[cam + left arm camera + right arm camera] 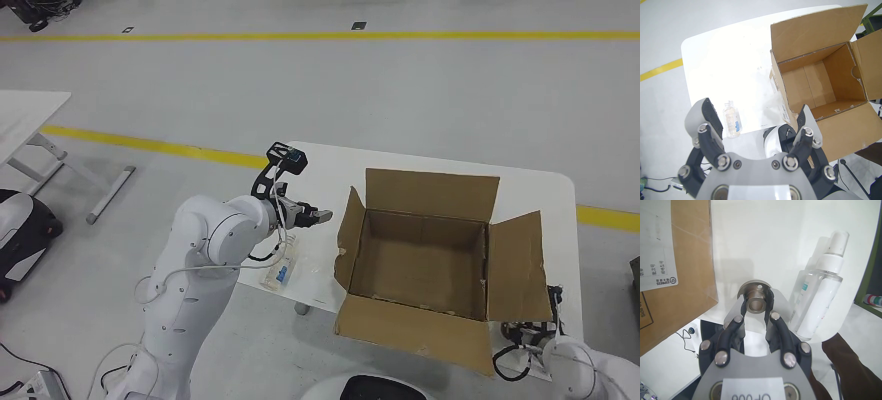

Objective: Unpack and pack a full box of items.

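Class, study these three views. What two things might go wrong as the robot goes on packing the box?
1. The bottle lies at the table edge near the open left tool; a clumsy approach might roll it off.
2. The spray bottle lies close beside the right tool, which is shut on a metal part; lifting it could knock the spray bottle toward the nearby edge.

One cardboard box (pixel 425 262), one small bottle (pixel 732 121), one spray bottle (pixel 815 298), one metal bushing (pixel 754 290), one table (pixel 330 190).

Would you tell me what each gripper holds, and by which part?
The right gripper grips a metal flange by its hub; the left gripper is open and empty.
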`<action>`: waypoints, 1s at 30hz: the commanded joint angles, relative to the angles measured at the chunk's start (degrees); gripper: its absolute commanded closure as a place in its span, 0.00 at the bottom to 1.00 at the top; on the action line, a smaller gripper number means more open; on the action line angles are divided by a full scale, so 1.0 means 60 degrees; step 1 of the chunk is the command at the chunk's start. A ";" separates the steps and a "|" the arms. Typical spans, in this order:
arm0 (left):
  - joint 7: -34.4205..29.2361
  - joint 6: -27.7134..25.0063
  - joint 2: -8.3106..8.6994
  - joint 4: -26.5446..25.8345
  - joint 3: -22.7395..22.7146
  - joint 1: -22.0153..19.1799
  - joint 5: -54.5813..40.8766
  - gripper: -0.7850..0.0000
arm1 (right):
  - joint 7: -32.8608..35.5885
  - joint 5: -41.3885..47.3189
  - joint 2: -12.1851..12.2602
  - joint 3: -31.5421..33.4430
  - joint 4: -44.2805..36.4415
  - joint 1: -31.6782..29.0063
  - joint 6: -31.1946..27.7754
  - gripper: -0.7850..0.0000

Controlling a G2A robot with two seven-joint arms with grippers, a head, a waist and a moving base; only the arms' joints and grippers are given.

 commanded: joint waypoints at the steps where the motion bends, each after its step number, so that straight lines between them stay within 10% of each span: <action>1: 0.0000 0.0000 0.0000 0.0000 0.0000 0.0000 0.0000 0.00 | -0.0008 -0.0003 0.0011 -0.0016 0.0080 0.0059 -0.0008 0.81; 7: 0.0000 0.0000 0.0000 0.0000 0.0000 0.0000 0.0000 0.00 | -0.0040 0.0052 0.0044 -0.0039 0.0165 0.0124 0.0015 0.27; 17: 0.0000 0.0000 0.0000 0.0000 0.0000 0.0000 0.0000 0.00 | -0.0450 0.0829 0.0131 0.0313 -0.0612 -0.0062 -0.0434 0.27; 19: 0.0000 0.0000 0.0000 0.0000 0.0000 0.0000 0.0000 0.00 | -0.1083 0.0977 0.0185 0.0629 -0.1091 -0.0359 -0.0869 0.36; 23: 0.0000 0.0000 0.0000 0.0000 0.0000 0.0000 0.0000 0.00 | -0.2559 0.1452 0.0277 0.1422 -0.1773 -0.1026 -0.1618 1.00; 30: 0.0000 0.0000 0.0000 0.0000 0.0000 0.0000 0.0000 0.00 | -0.5594 0.1961 0.0394 0.2683 -0.2844 -0.2270 -0.3092 1.00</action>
